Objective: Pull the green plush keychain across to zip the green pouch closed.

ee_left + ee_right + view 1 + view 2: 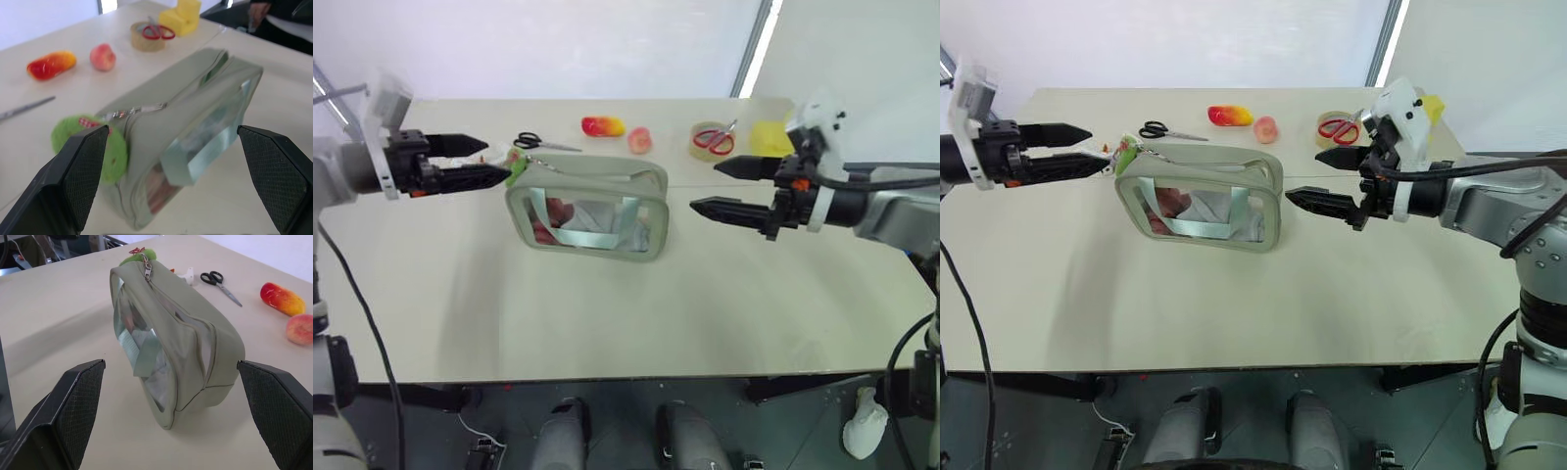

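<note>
Here the left gripper (475, 159), fingers apart, should close on the green plush keychain (516, 168) at the green pouch's (590, 211) left end, while the right gripper (729, 188), also spread, steadies the right end. Beyond the pouch lie one pair of black scissors (535, 142), two toy fruits (604, 126) and one tape roll (710, 142).

Black textured gripper fingers (83, 176), white wrist housings, black cables.

One green pouch (592, 211). One green plush keychain (93, 147). Two pairs of scissors: one black-handled (543, 143), one red-handled (717, 140). One roll of tape (709, 147). One red-yellow toy fruit (603, 126). One peach-like toy fruit (639, 141). One yellow block (182, 18). One table (607, 313).
</note>
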Robot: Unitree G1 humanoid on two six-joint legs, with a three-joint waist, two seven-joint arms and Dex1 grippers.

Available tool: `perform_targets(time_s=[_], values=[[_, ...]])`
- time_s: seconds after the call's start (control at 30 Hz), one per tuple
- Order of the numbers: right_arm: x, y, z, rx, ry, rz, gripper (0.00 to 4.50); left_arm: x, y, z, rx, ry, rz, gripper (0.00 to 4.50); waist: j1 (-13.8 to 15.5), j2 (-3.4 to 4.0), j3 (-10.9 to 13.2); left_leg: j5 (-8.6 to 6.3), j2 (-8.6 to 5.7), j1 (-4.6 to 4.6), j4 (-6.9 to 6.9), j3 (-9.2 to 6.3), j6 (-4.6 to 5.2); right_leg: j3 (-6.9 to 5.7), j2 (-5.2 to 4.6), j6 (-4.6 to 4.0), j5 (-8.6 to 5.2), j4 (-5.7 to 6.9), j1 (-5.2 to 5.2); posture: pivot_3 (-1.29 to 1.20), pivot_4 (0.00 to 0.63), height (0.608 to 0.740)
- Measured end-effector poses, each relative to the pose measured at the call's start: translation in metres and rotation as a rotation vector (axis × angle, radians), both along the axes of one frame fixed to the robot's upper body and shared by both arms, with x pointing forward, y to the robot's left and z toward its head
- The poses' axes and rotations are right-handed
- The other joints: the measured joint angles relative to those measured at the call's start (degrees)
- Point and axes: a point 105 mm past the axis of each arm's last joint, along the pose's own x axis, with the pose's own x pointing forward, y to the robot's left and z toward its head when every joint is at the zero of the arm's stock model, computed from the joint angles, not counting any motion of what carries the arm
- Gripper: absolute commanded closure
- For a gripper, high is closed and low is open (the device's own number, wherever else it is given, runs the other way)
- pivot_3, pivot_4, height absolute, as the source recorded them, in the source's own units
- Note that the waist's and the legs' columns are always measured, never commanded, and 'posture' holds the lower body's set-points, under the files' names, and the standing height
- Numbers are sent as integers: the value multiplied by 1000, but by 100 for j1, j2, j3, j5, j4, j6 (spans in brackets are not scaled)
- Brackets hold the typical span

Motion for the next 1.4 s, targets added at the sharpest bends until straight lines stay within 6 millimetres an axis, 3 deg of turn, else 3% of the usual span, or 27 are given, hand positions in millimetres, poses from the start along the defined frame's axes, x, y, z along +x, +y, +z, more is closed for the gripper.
perform_targets(time_s=[0.13, 0.33, 0.57, 0.7, 1.1, 1.4], values=[[0, 1, -15, -42, 24, -19, 16, 2, 12, -16, 4, 52, 39, 11, 14, -1, 0, 0, 0, -4, 3, 0, 0, 0, 0, -1, 0, -1, -2, 0, 150, 740], [5, 6, -17, -61, 8, -22, 16, 2, 24, -13, 27, 39, 77, 11, -2, -1, 1, 0, -1, -4, 3, 2, -1, 0, -3, -3, 1, -2, -4, 0, 150, 740], [12, 15, -9, -80, -52, 10, 16, 4, 23, -10, 25, 26, 81, 11, 1, -1, 1, 0, 0, -5, 0, 4, -1, 0, -2, -3, 1, -3, -6, 0, 150, 740], [22, 30, -7, -97, -100, 75, 16, 5, 23, -9, 19, 22, 78, 11, -11, -1, 1, 0, 0, -4, 2, 4, -1, 0, -2, -4, 2, -1, -7, 0, 150, 740], [51, 48, -38, -165, -131, 146, 16, 0, 8, -4, 12, 20, 26, 11, -5, 0, 1, 0, -1, -6, 4, 8, 0, 1, -1, 2, 3, 2, -6, 0, 150, 740], [53, 55, -36, -161, -145, 172, 16, -2, 10, -5, 17, 19, 40, 11, 7, 0, 1, 0, -1, -6, 2, 8, -1, 0, 0, 3, 3, 2, -6, 0, 150, 740]])
